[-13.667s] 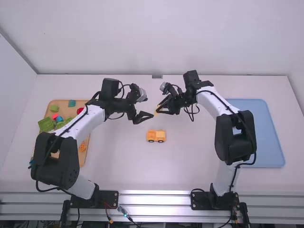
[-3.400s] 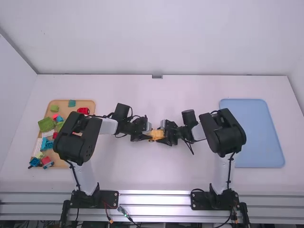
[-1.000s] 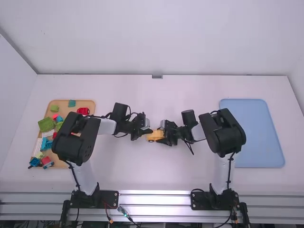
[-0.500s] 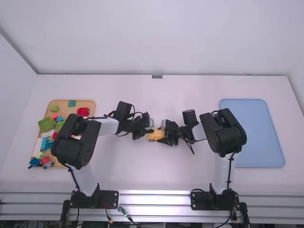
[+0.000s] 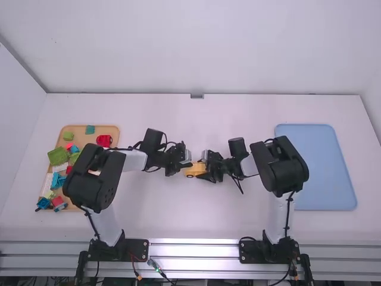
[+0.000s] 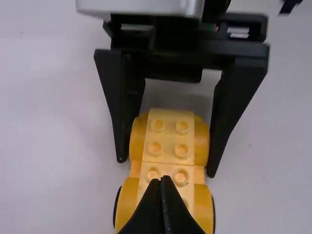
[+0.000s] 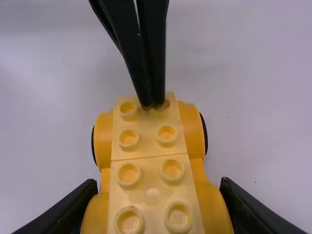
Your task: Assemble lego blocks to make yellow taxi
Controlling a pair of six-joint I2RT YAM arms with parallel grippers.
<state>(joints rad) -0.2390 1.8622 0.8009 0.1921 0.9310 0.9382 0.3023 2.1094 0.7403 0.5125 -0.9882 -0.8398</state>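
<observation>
The yellow car was gripped from both sides by the right pincer, midway between the desk's side edges; its studded top was met by the left pincer, fingers clenched together. White surface was spread toward the near edge, between the arms. The right edge was neighboured by a blue tray, the left by a wooden tray of blocks; the far edge was backed by a pale wall.

In the high view, the counter is overlooked from well above and behind the left pincer and the right pincer, forward and down. From close above each pincer, the yellow car is faced from opposite sides, its studded top shared by both wrist views.
</observation>
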